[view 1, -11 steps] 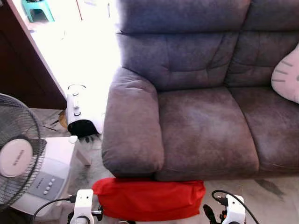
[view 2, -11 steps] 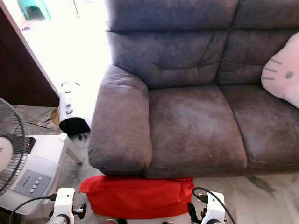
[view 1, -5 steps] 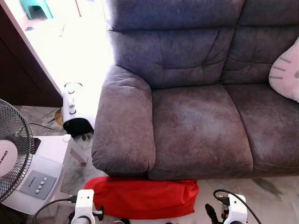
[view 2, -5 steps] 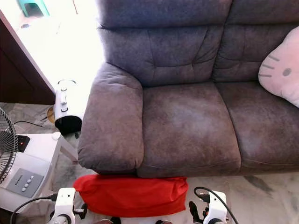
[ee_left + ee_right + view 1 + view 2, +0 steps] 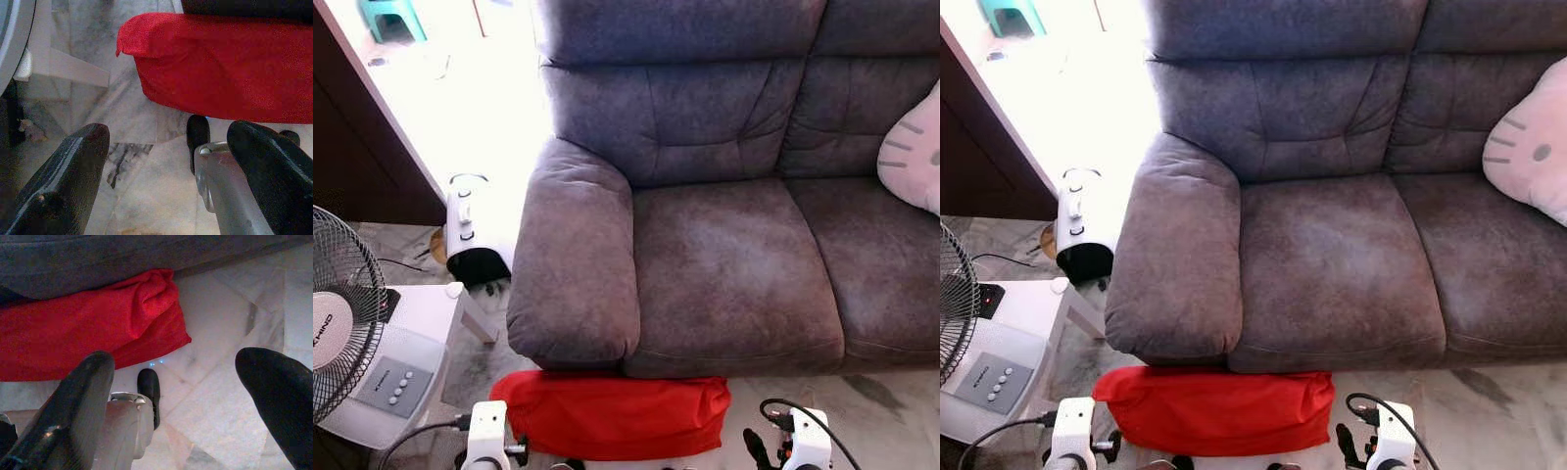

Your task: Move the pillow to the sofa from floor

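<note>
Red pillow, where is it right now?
In the left eye view the red pillow lies on the marble floor, against the front of the grey sofa below its armrest, ahead of both pincers.

Red pillow [image 5: 615, 415] tight against the sofa's [image 5: 724, 274] front edge, under the armrest corner. Open marble floor [image 5: 220, 377] on the near side. Bare seat above. White fan [image 5: 357, 343] and heater [image 5: 475, 230] crowding the left.

Head pair high, wrist pair low.
Both eye views look down on the sofa [image 5: 724, 274]; each wrist view sits close above the floor [image 5: 220, 396], sharing the red pillow [image 5: 230, 68].
</note>
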Controlling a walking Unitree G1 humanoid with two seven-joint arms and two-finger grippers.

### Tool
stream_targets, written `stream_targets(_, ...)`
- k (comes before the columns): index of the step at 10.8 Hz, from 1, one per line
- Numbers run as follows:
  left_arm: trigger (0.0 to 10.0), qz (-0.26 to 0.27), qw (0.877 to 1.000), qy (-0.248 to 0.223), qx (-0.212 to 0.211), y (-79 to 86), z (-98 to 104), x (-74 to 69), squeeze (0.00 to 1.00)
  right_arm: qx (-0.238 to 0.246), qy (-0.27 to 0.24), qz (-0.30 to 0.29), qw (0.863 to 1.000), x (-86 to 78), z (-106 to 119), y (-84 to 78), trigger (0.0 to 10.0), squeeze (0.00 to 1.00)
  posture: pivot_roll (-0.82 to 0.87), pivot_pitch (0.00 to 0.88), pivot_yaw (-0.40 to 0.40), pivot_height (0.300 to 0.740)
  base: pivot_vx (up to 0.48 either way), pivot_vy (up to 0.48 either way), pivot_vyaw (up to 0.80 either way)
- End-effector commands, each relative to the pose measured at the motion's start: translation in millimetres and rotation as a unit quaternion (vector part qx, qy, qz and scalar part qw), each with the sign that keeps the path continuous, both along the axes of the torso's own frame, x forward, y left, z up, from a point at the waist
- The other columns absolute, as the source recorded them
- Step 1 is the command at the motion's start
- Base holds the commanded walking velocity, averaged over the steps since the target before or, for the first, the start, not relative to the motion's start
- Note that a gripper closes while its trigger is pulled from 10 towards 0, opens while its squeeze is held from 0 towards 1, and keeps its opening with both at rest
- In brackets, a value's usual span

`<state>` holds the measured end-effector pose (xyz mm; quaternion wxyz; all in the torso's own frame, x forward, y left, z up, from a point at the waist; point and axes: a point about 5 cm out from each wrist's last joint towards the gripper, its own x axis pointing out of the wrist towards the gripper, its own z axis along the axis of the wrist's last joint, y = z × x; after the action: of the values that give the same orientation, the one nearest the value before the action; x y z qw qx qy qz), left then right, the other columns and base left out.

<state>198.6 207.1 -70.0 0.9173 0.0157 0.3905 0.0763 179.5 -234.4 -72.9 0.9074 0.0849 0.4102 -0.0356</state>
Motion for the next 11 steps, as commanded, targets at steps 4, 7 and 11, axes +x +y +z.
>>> stream_targets(4, 10.0, 0.006, 1.000, 0.024, -0.002, 1.9, -6.5, -11.9, 0.00, 0.004, 0.017, -0.005, 1.000, -10.4, -5.0, -0.7, 10.0, 0.00, 0.07, 0.168, -0.004, 0.740, 0.000, 0.000, 0.48)
stream_targets(7, 10.0, 0.005, 1.000, 0.027, 0.000, 1.6, -7.1, -12.6, 0.00, 0.001, 0.017, -0.001, 1.000, -10.0, -4.8, -0.7, 10.0, 0.00, 0.07, 0.179, -0.005, 0.740, 0.000, 0.000, 0.00)
stream_targets(11, 10.0, 0.006, 1.000, 0.026, 0.001, 1.8, -6.8, -12.1, 0.00, -0.009, 0.020, -0.001, 1.000, -9.1, -4.4, -1.8, 10.0, 0.00, 0.07, 0.184, -0.005, 0.740, 0.000, 0.000, 0.00)
